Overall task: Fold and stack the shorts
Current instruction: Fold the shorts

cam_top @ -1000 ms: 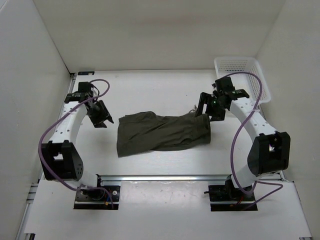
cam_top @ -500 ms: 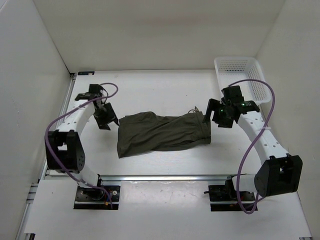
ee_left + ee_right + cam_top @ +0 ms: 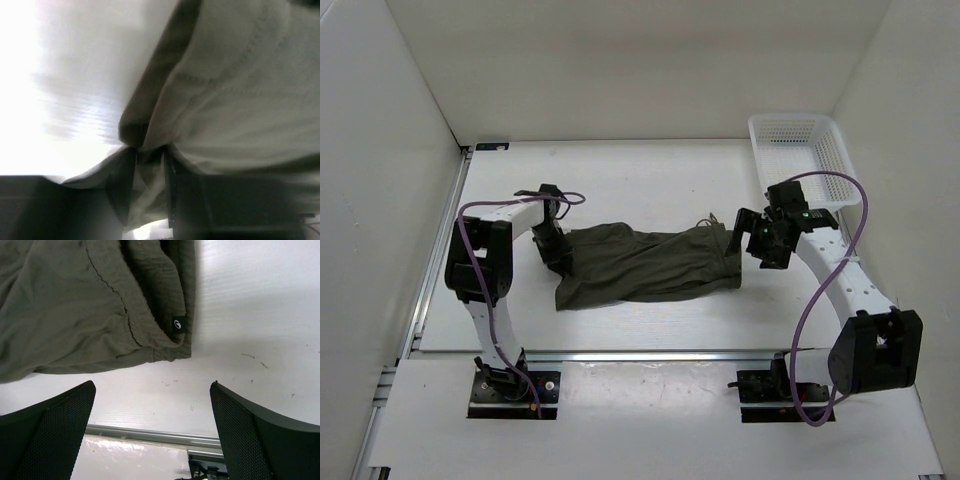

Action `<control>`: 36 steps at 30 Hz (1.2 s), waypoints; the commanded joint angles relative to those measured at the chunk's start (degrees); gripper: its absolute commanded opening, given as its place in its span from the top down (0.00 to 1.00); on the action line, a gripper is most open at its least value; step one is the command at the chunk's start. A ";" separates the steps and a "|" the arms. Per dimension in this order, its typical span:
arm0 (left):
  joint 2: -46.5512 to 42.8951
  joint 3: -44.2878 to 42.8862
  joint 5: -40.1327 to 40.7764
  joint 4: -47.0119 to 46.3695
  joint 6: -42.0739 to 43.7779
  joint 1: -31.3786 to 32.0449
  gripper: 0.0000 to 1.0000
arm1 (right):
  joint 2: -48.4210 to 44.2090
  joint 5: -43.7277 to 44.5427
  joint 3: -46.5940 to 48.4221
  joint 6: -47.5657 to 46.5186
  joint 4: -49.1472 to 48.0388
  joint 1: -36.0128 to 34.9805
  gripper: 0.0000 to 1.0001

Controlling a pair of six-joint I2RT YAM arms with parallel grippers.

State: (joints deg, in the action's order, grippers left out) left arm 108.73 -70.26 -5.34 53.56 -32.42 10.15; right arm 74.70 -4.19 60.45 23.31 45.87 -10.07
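Note:
The dark olive shorts [image 3: 645,262] lie flat across the middle of the table, stretched left to right. My left gripper [image 3: 558,252] is at their left edge. In the left wrist view its dark fingers [image 3: 172,185] stand close together with a bunch of the fabric [image 3: 240,90] between them, and the picture is blurred. My right gripper [image 3: 762,240] is just right of the shorts' right end, apart from it. In the right wrist view it is open [image 3: 152,385] over bare table, with the shorts' hemmed corner [image 3: 75,305] and its small black label just ahead of the fingertips.
A white mesh basket [image 3: 800,150] stands at the back right corner. White walls enclose the table on the left, back and right. A metal rail [image 3: 650,355] runs along the near edge, and it also shows in the right wrist view [image 3: 150,435].
My left gripper has swung right from just left of the shorts onto their left edge. My right gripper has moved right and nearer, off the shorts' right end.

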 commanded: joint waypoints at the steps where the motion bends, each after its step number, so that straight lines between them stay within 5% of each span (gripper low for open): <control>1: 3.86 -4.44 2.36 -5.05 -0.01 0.75 0.85 | -1.31 -3.80 -2.08 -0.37 -0.69 1.53 0.00; 6: 3.87 -9.63 6.30 -1.53 -0.62 0.22 0.90 | -1.83 -11.96 -9.27 4.44 -6.56 5.40 0.08; 10: 3.33 -11.39 5.70 -0.30 -0.10 0.22 0.90 | -3.07 -14.54 -12.98 8.68 -12.98 6.64 0.32; 16: 4.47 -11.39 5.17 -0.30 -0.09 0.22 0.90 | 2.99 -14.54 -11.14 7.36 -15.89 6.64 0.30; 22: 4.48 -11.39 5.17 -0.30 -0.09 0.22 0.90 | 10.71 -14.44 -8.16 6.31 -18.62 6.64 0.44; 24: 4.48 -11.92 5.17 -0.30 -0.09 0.22 0.90 | 12.05 -14.97 -7.37 6.31 -18.62 6.64 0.58; 25: 4.48 -11.92 5.17 -0.30 -0.09 0.22 0.90 | 12.05 -14.97 -7.36 6.31 -18.62 6.64 0.69; 26: 4.48 -11.92 5.17 -0.30 -0.09 0.22 0.90 | 12.05 -14.97 -6.75 6.31 -18.62 6.64 0.90; 27: 4.48 -11.92 5.17 -0.30 -0.09 0.22 0.90 | 11.09 -14.97 -6.74 6.31 -18.01 6.64 0.98; 36: 3.86 -11.92 5.17 0.23 -0.09 0.22 0.90 | -5.77 -11.02 -8.94 2.97 -6.50 6.12 1.00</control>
State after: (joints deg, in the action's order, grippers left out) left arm 113.21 -80.44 -1.39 53.95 -32.56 10.59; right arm 73.87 -16.64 51.35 28.49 34.09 -3.51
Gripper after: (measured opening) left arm 0.153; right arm 0.004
